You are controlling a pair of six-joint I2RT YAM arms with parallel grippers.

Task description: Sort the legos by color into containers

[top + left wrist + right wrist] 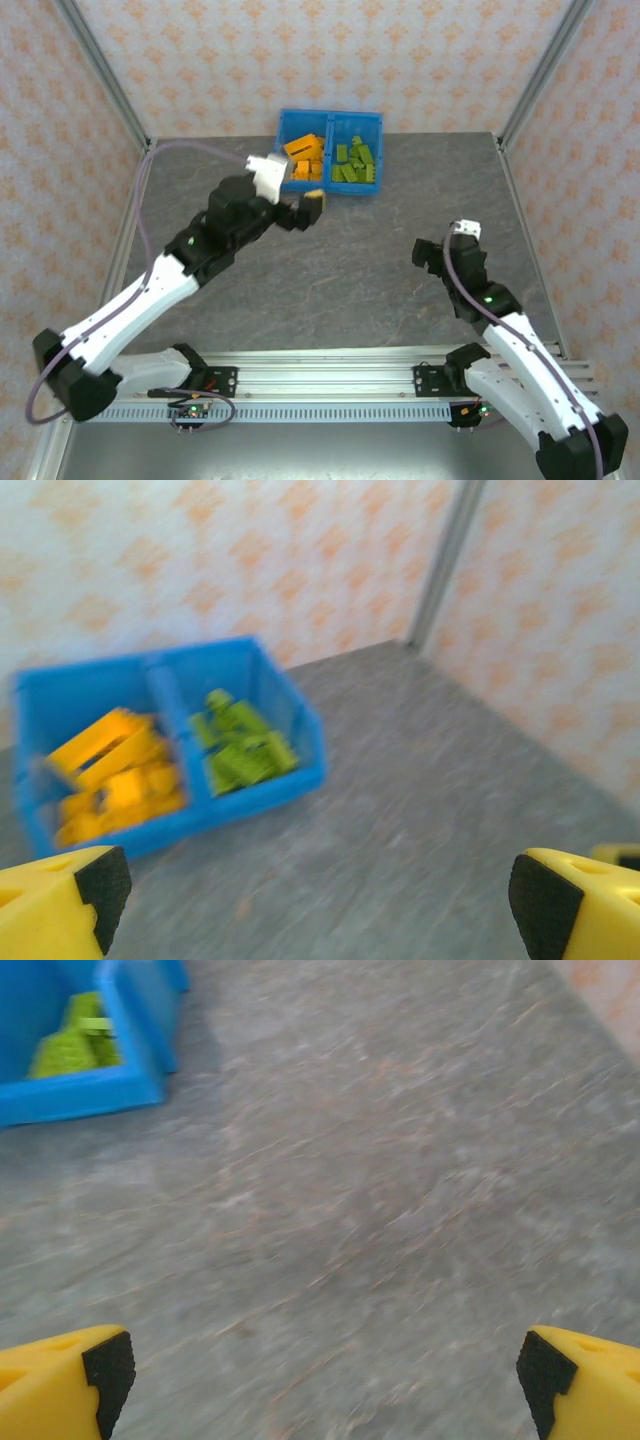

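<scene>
Left gripper (318,885), jaws wide apart and empty, hangs high over the table, short of the bright blue translucent plastic bin (350,190), whose small orange studded bricks (305,158) lie at 12 o'clock and lime green studded bricks (357,165) at 1 o'clock in the top view, and stands nearer it than the likewise open right gripper (325,1368).
</scene>
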